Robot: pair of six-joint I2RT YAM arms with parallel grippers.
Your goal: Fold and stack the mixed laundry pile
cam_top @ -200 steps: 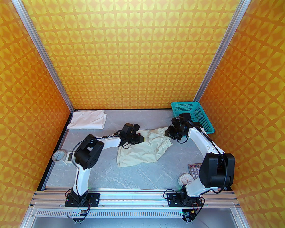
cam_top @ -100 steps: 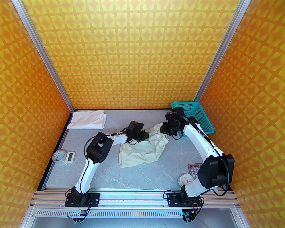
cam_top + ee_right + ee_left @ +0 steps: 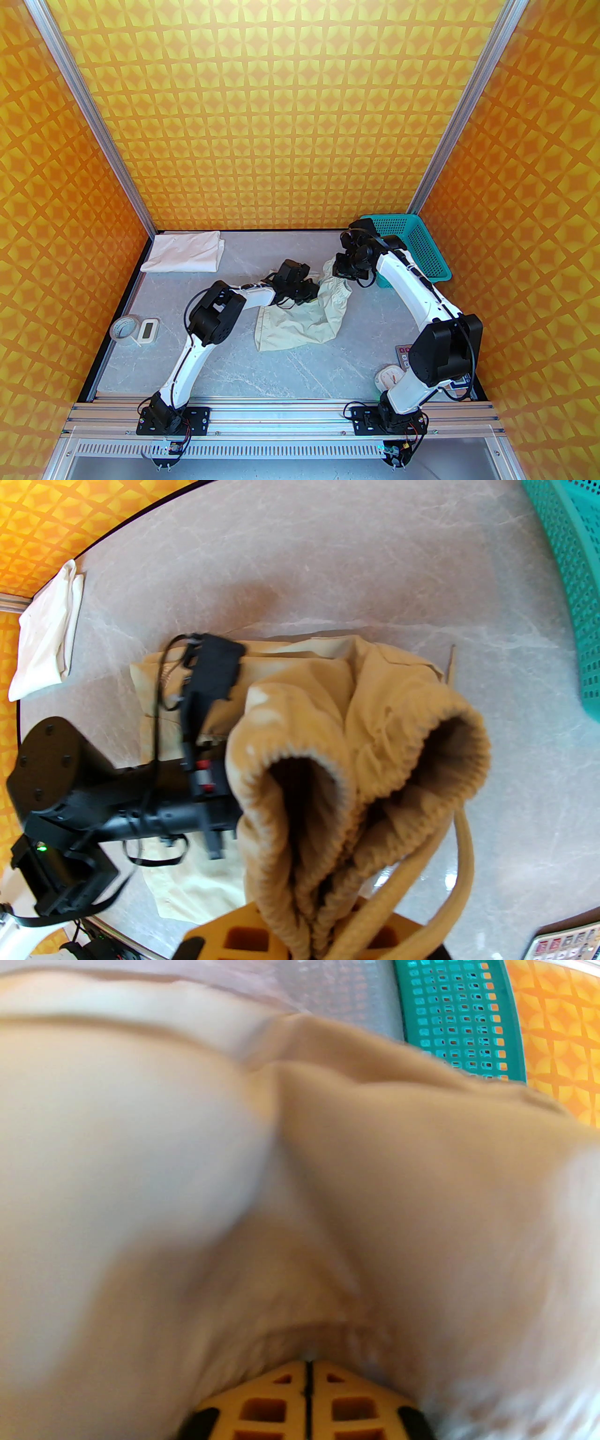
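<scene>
Grey marbled table (image 3: 304, 370), orange patterned walls (image 3: 281, 117); left gripper (image 3: 312, 293) and right gripper (image 3: 339, 273) both clamp the cream shorts (image 3: 300, 328)

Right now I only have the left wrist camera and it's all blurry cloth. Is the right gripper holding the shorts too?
Observer: Yes. The right gripper is shut on the shorts at the elastic waistband, and the drawstring hangs beside it.
Operator: Where's the shirt?
Observer: The white shirt lies folded at the far left corner of the table, apart from the shorts.
Operator: And the rest of the shorts?
Observer: The legs lie crumpled on the table toward the near side. Only the waist end is lifted.
</scene>
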